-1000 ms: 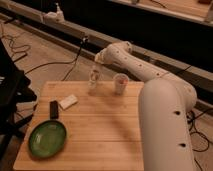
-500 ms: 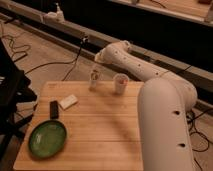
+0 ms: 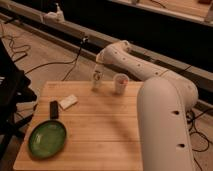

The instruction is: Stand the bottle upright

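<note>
1. Because the job is to get the bottle point(image 3: 96, 78) standing, we have the gripper point(image 3: 97, 70) reaching out to the far edge of the table point(image 3: 95, 135), where it sits right at the top of the bottle, its pincer pressed together; we judge it is pinching the bottle's upper part, though the contact itself is too small for us to make out clearly
2. The bottle is at the far side of the table, left of the cup point(image 3: 120, 83) and near it but apart; it looks upright or close to it, which we read as the reason the arm comes in from above and from the right, holding the top so the base can settle on the wood
3. The cup stands well clear of the grasp, so we see little risk of knocking it as long as the arm keeps to the bottle's side
4. The other things lie away from the work: the white block point(image 3: 68, 102) on the left part of the table, the green pan with its dark handle at the near left corner
5. Compared with a second ago, we see the cup, block and pan in the same places, the bottle slightly further right, and the arm in much the same pose; the main change is at the pincer, which has gone from slightly parted to fully pressed together
</note>
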